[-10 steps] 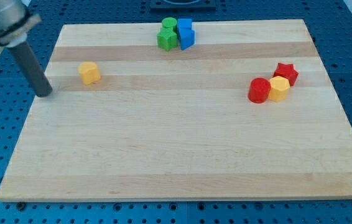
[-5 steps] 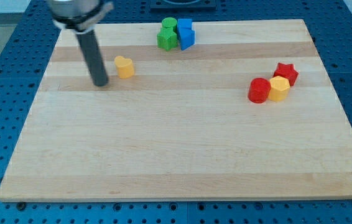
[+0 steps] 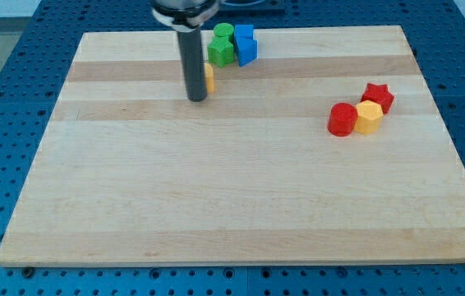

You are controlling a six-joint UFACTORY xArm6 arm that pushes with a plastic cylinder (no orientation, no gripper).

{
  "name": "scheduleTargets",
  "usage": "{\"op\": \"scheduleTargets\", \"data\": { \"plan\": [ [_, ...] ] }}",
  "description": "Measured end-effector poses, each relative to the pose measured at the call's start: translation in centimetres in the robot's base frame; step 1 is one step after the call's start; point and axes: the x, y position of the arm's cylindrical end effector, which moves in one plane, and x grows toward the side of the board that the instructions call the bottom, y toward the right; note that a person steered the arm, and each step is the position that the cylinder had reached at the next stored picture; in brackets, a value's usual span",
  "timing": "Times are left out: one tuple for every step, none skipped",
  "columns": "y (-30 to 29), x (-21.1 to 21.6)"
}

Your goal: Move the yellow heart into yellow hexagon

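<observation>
Yellow heart [image 3: 209, 78] behind my tip [image 3: 197, 99], near green blocks [image 3: 221, 45]

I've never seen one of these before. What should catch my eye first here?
First, the dark rod coming down near the view's top; my tip rests on the wooden board, pressed against a mostly hidden yellow heart. At the view's right sit a red cylinder, yellow hexagon and red star.

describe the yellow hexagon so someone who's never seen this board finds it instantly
Go to the wooden board's right side, where three blocks sit in a tight cluster. The yellow hexagon is the middle one, with the red cylinder to its left and the red star up and right. It is the cluster's only yellow block.
</observation>
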Motion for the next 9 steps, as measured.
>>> {"op": "scheduleTargets", "data": {
  "plan": [
    [-1.6, -2.1],
    [0.6, -3.1],
    [6.9, -2.2],
    [11.3, -2.0],
    [10.2, -3.3],
    [9.7, -5.6],
    [13.2, -4.5],
    [17.6, -1.2],
    [18.2, -1.1]
  ]
}}
